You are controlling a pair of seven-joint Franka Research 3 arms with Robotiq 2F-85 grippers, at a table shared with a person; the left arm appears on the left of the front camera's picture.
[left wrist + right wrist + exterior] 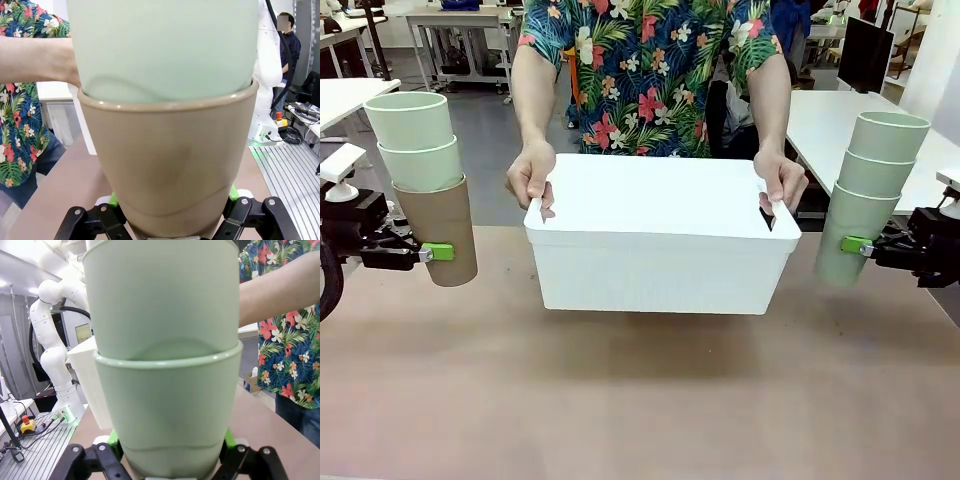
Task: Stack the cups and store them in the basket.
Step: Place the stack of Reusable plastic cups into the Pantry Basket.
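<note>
**Both tools grip 3-cup stacks, basket between them**

My left tool is pinched on the tan cup, low on its wall. Its green pads press in from either side, as my left wrist camera shows. Nested in the tan cup and rising above my left tool are 2 mint cups, one inside the other. All 3 stand roughly upright with their mouths up.

My right tool is pinched on the bottom cup of a mint stack of 3 cups. It grips low on that cup's wall, with a green pad on each side. This stack also rises above the tool, with its top leaning a little away from the basket.

The basket sits between my 2 tools, clear of both stacks. It is beside each tool and about level with it. A person beyond it holds it with both hands. One hand is at the cut-out on the end nearer my left tool. The other hand is at the end nearer my right tool. The basket's open top faces up, and from my front camera I cannot see inside it.

The table lies below both tools, with a soft shadow under the basket. The basket's base is clear of the table.
</note>
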